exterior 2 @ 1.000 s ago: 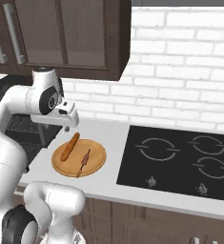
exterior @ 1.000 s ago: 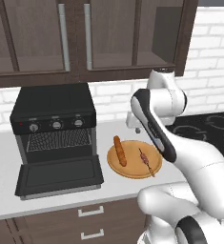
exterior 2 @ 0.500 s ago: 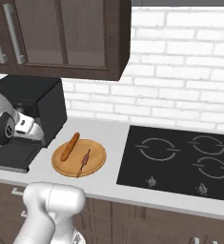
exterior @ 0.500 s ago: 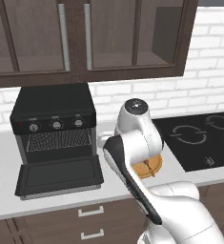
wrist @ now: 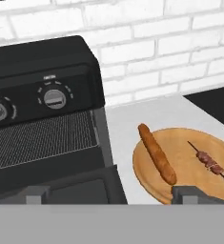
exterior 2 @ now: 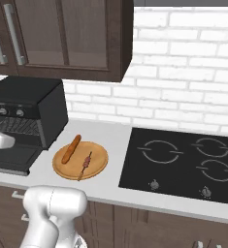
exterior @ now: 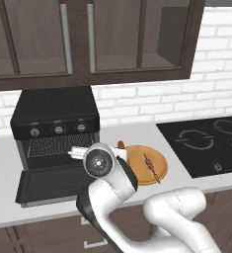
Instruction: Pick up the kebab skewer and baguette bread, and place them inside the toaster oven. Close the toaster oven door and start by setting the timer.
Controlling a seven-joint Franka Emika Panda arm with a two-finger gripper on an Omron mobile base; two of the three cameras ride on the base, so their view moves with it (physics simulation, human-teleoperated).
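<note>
Hand view shows the hand (wrist: 108,194), fingers spread wide and empty, swung from the plate (wrist: 189,183) toward the oven (wrist: 42,95); door (exterior: 53,183) already down, baguette (wrist: 157,153) and skewer (wrist: 211,164) still on the plate, none loaded yet

both base views look forward and down over the worktop (exterior 2: 116,145), from behind-left and behind-right; both share the toaster oven (exterior: 56,128) and wooden plate (exterior 2: 99,164). the hand view sits close, low, facing both past the tool (wrist: 111,194).
</note>
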